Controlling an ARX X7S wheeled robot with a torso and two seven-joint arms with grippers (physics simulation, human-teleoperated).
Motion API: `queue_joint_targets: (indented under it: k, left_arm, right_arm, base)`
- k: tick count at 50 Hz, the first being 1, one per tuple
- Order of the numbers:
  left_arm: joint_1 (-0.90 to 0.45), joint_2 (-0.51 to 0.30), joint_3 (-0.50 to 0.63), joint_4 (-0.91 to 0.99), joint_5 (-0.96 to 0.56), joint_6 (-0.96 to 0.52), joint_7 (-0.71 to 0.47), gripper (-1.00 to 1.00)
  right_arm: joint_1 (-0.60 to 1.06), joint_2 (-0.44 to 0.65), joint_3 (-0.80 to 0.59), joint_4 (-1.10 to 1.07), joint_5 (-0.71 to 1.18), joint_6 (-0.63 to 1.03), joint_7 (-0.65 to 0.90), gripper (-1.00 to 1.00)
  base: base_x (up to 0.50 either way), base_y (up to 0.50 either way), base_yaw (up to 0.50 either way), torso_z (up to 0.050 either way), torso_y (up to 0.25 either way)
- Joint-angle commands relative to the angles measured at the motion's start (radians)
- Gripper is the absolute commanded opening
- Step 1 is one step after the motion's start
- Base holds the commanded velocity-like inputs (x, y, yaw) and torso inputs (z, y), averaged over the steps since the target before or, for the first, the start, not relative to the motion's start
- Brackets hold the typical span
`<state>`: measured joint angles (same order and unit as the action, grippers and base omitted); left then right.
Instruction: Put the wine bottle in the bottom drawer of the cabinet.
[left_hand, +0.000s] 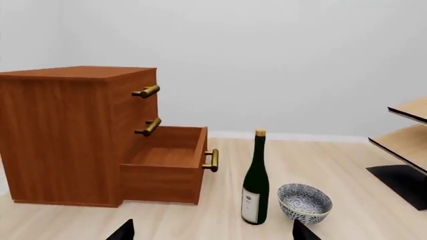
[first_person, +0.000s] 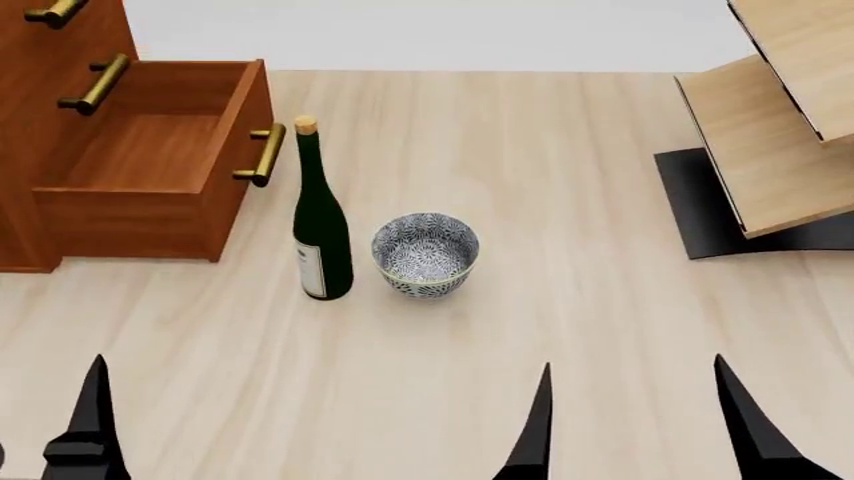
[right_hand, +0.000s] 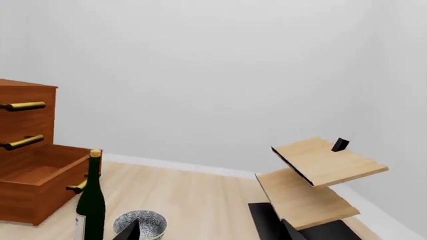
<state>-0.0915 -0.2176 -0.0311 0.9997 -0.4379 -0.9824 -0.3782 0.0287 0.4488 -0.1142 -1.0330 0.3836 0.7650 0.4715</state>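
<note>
Wine bottle (first_person: 322, 225) stands upright on the pale wood floor (first_person: 534, 200), just beside the patterned bowl (first_person: 424, 254) and near the front of the bottom drawer (first_person: 160, 160). That drawer is pulled out of the cabinet (left_hand: 67, 135), open and bare inside, its brass handle (first_person: 262, 155) facing the bottle. A light-wood rack (first_person: 774, 130) on a black base sits well apart at the far side. Left gripper (first_person: 91, 420) and right gripper (first_person: 641, 420) hang low in the head view, each with jaws apart, holding nothing.
</note>
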Motion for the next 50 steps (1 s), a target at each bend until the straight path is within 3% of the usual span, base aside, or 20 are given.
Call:
queue_joint_targets:
  k: [1,12,21,37,39,40,42,50]
  left_arm:
    - [-0.024,-0.004,-0.010,0.034,-0.046,-0.049,-0.037,1.00]
    - [-0.042,-0.044,-0.039,0.043,-0.176,-0.067,-0.128,1.00]
    - [-0.030,-0.067,-0.011,0.023,-0.179,-0.025,-0.148,1.00]
    - [0.010,-0.141,-0.001,0.040,-0.258,0.038,-0.231,1.00]
    - [-0.002,-0.183,0.004,0.046,-0.347,0.049,-0.297,1.00]
    - [-0.033,-0.309,0.103,0.047,-0.416,0.142,-0.433,1.00]
    - [-0.058,-0.437,0.199,0.047,-0.513,0.263,-0.574,1.00]
    - [-0.034,-0.469,0.229,0.029,-0.527,0.354,-0.575,1.00]
  right_arm:
    - [0.035,0.126,-0.071,-0.012,0.120,-0.052,0.168,1.00]
    - [0.044,0.164,-0.117,0.001,0.145,-0.112,0.212,1.00]
    - [0.035,0.176,-0.127,0.011,0.147,-0.141,0.219,1.00]
    - [0.036,0.198,-0.142,0.007,0.157,-0.165,0.242,1.00]
    - [0.037,0.199,-0.144,0.008,0.160,-0.167,0.244,1.00]
    - [0.041,0.202,-0.144,0.003,0.166,-0.162,0.248,1.00]
    - [0.043,0.207,-0.145,-0.002,0.173,-0.164,0.255,1.00]
    - [0.049,0.216,-0.171,0.004,0.170,-0.179,0.262,1.00]
  base:
    - [0.00,0.00,0.00,0.000,0.000]
    - [0.00,0.00,0.00,0.000,0.000]
    - [0.00,0.00,0.00,0.000,0.000]
    - [0.28,0.00,0.00,0.000,0.000]
    - [0.30,0.00,0.00,0.000,0.000]
    - [0.30,0.00,0.00,0.000,0.000]
    - [0.30,0.00,0.00,0.000,0.000]
    - [0.30,0.00,0.00,0.000,0.000]
